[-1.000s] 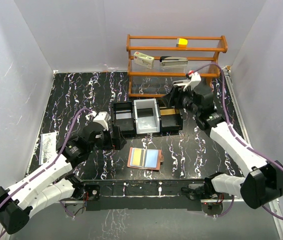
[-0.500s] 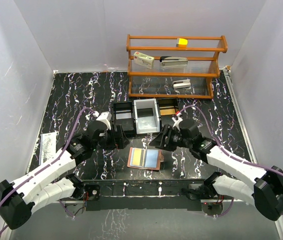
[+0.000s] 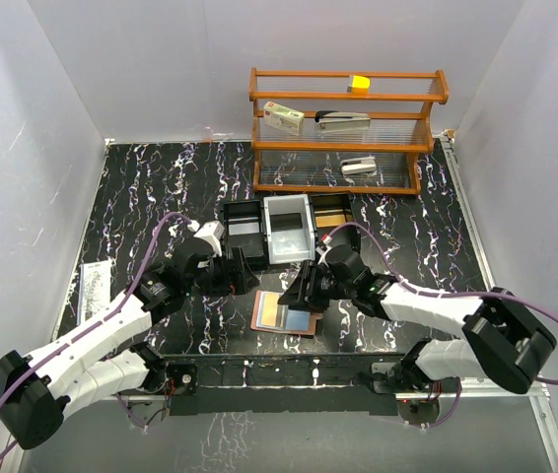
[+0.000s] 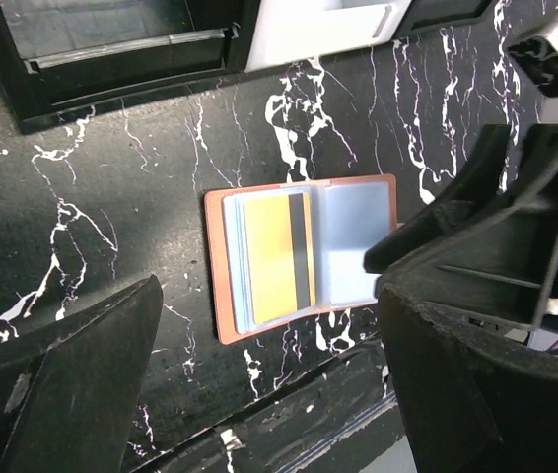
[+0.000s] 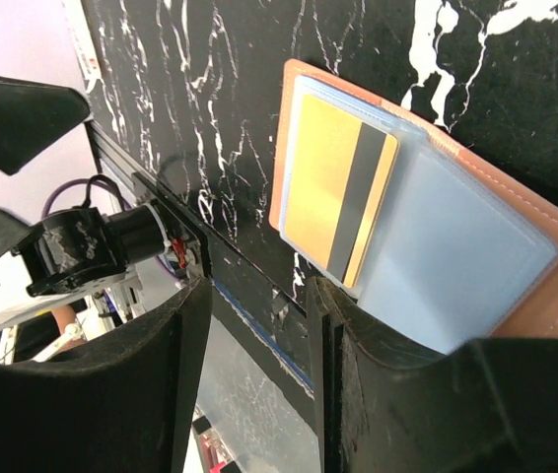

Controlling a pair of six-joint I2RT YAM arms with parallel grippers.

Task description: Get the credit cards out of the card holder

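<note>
From above, the card holder (image 3: 284, 313) lies open and flat on the surface (image 3: 161, 187). It is close to the near edge, in front of the black tray (image 3: 243, 229). The left claw (image 3: 244, 274) hangs just left of it. The right claw (image 3: 304, 291) is over its right half.

In the left wrist view, a yellow card (image 4: 271, 258) sits in the left pocket and a pale blue card (image 4: 353, 246) in the right. The left claw (image 4: 269, 296) is wide open and holds nothing. Bare surface lies left of the holder.

In the right wrist view, the right claw (image 5: 259, 320) is open part way and holds nothing. It is low over the holder's near side.
</note>
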